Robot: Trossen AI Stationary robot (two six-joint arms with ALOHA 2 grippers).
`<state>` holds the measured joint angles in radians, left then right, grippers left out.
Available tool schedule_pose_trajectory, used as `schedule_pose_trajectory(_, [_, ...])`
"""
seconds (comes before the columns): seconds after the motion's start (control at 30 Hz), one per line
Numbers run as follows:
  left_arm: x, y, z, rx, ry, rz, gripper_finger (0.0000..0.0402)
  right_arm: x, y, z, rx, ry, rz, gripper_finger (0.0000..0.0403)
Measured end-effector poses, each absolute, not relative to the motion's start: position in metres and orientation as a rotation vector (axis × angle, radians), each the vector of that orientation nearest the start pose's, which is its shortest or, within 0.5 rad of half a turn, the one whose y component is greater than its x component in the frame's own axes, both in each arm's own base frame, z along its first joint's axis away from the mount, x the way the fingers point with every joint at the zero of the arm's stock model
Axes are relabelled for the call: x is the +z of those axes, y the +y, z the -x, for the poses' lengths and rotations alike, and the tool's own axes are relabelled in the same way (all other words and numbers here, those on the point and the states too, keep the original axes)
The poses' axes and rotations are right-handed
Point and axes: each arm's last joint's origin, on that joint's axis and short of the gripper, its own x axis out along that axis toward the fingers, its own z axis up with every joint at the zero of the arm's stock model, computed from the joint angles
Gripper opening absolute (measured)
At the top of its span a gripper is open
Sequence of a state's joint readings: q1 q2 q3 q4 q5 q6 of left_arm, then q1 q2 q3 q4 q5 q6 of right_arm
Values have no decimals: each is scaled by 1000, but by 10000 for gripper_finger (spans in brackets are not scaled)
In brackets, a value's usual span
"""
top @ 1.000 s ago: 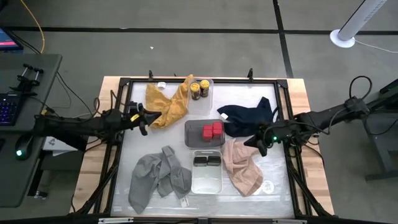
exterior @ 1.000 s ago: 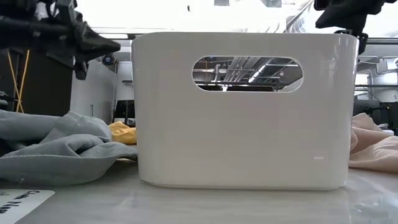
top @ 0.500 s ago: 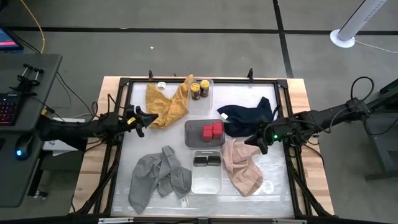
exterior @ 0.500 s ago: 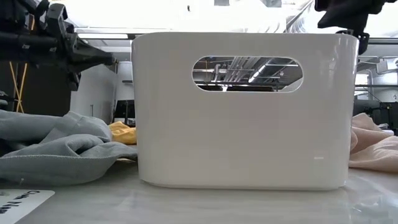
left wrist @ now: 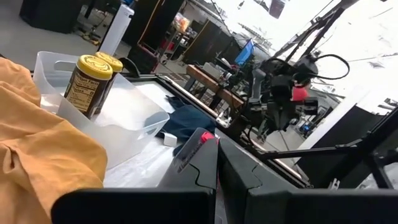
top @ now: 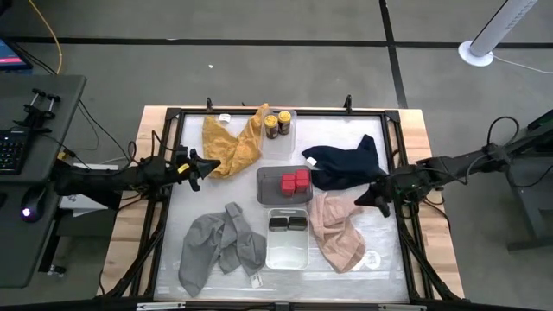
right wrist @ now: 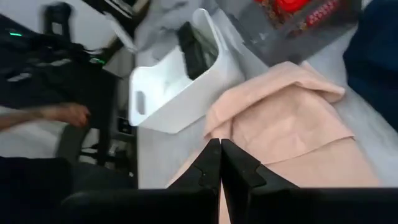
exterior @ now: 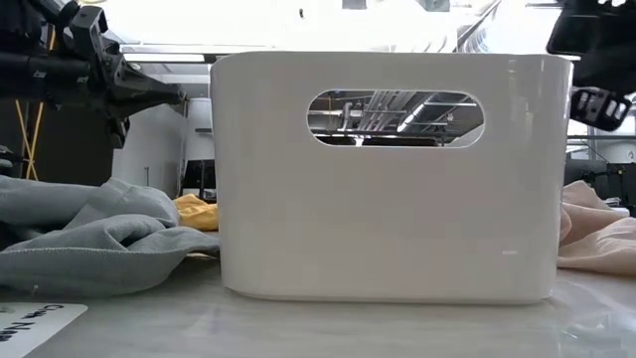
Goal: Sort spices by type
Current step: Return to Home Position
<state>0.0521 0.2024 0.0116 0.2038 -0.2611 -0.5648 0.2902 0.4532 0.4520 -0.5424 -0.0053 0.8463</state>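
Observation:
Two dark jars with yellow lids [top: 276,124] stand in a clear tray [top: 289,138] at the far middle; they also show in the left wrist view [left wrist: 92,79]. Two red tins [top: 295,181] sit in a grey tray [top: 268,192]. Two flat black tins [top: 287,223] lie in a white bin [top: 287,255]. My left gripper [top: 199,165] is shut and empty, above the table's left side beside the yellow cloth [top: 232,145]. My right gripper [top: 365,199] is shut and empty, above the pink cloth [top: 339,231] at the right.
A navy cloth [top: 346,164] lies at the far right and a grey cloth [top: 221,246] at the near left. A black frame [top: 164,199] runs around the table top. The white bin [exterior: 388,199] fills the middle of the low view.
My left gripper has stayed about where it was, still shut. My right gripper has drawn back toward the table's right edge over the pink cloth, still shut. The spices and cloths have stayed in place.

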Motion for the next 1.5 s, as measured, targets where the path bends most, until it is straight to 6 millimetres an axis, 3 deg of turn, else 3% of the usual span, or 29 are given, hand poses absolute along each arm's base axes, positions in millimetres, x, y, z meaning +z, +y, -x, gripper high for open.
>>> schedule_pose_trajectory(0.17, [170,13,-108,301,-101,561,0,218,27,-84,168,486,-724,0])
schedule_pose_trajectory(0.3, [170,13,-108,301,-100,561,0,215,23,-76,210,387,-599,0])
schedule_pose_trajectory(0.5, [170,13,-108,301,-100,561,0,203,22,-81,161,242,-478,0])
schedule_pose_trajectory(0.77, [170,13,-108,301,-100,561,0,164,26,-98,174,100,-518,0])
schedule_pose_trajectory(1.07, [170,13,-109,302,-97,561,1,166,24,-99,95,30,-296,0])
schedule_pose_trajectory(1.5, [170,13,-109,303,-93,561,1,163,23,-100,71,61,-300,0])
